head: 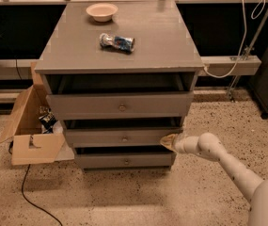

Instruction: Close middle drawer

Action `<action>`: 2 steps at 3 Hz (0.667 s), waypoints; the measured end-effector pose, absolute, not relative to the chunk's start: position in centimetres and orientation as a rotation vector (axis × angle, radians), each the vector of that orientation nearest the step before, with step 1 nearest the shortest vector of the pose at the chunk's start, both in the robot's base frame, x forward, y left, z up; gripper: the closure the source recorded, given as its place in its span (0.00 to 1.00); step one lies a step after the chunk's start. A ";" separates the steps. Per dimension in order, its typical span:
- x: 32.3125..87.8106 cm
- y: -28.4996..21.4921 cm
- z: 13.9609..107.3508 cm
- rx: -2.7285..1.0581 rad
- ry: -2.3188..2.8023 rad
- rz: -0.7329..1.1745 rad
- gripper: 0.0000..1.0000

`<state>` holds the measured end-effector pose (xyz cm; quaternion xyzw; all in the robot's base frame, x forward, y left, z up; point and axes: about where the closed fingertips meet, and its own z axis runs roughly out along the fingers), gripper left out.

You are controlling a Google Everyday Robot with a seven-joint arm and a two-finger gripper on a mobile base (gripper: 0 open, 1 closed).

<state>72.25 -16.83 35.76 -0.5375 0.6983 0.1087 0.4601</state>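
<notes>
The grey wooden cabinet (119,46) stands in the middle of the camera view with three drawers. The middle drawer (119,138) has a plain flat front and a small brass knob (124,138); it stands a little way out, with a dark gap above it. The top drawer (119,106) also stands out, and the bottom drawer (124,160) sits below. My gripper (168,141) reaches in from the lower right on its white arm (218,157) and touches the right end of the middle drawer's front.
A pale bowl (101,11) and a crushed can (117,42) lie on the cabinet top. An open cardboard box (30,126) stands on the floor to the left, with a black cable (30,192) beside it. A shelf with a white cable (239,62) runs behind on the right.
</notes>
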 end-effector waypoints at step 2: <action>65.5 -18.0 39.2 -1.396 1.681 0.405 1.00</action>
